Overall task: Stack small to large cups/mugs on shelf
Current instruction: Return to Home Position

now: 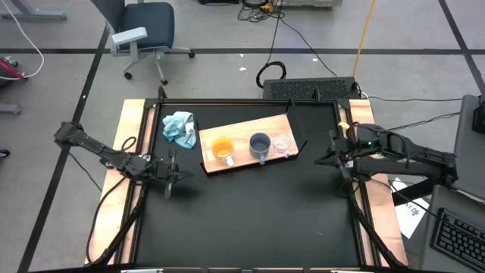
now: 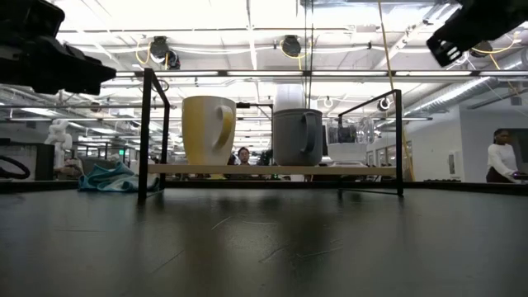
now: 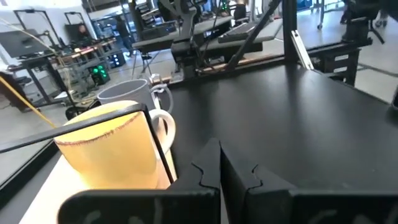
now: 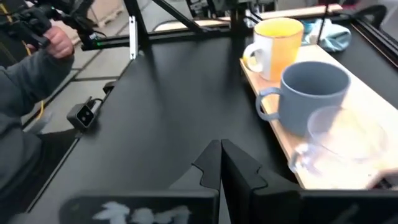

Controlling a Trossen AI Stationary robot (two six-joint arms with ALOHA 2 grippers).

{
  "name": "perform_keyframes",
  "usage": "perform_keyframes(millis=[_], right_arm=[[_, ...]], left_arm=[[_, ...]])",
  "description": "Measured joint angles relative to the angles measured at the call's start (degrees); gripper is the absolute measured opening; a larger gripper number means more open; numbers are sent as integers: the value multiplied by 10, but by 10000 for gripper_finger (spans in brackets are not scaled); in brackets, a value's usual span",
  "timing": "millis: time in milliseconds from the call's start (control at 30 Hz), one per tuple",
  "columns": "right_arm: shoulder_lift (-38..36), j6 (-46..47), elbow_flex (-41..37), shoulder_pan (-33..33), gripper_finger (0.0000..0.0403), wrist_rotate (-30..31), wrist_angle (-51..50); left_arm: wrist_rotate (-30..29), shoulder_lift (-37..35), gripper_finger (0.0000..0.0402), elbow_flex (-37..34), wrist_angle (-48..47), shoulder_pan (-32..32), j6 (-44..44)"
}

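All three vessels stand upright in a row on the shelf, the wood board lying at an angle across the back of the counter. The orange mug is nearest the light-blue cloth, the grey-blue mug is in the middle, and the glass cup is at the far end, close beside the grey-blue mug.

Both arms are drawn back to the counter's sides, well apart from the shelf. The left hand has its fingers pressed together on nothing, and so does the right hand.

Should any vessel need shifting, the two mugs look stiff and fairly weighty. They are probably best pinched across the wall at the rim, or by the handle, which on each points toward the open counter. The glass cup is likely the tricky one: light, slick and breakable, and hard to make out against the board, so it wants a gentle pinch over its rim.
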Motion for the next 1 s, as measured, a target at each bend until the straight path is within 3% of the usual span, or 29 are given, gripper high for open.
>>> perform_keyframes(millis=[100,267,467,633,767,1000], right_arm=[[11,-1,-32,13,0,0,59],[27,-7,-44,37,0,0,68],[15,-9,-45,72,0,0,68],[-26,-3,-45,102,0,1,55],[-58,29,-58,120,0,2,87],[-97,81,-149,161,0,2,234]], left_arm=[[-1,25,0,0,22,5,7],[6,69,0,0,52,34,20],[50,113,0,0,77,74,20],[131,144,0,0,161,90,42],[120,158,0,0,182,90,55],[101,175,0,0,182,90,48]])
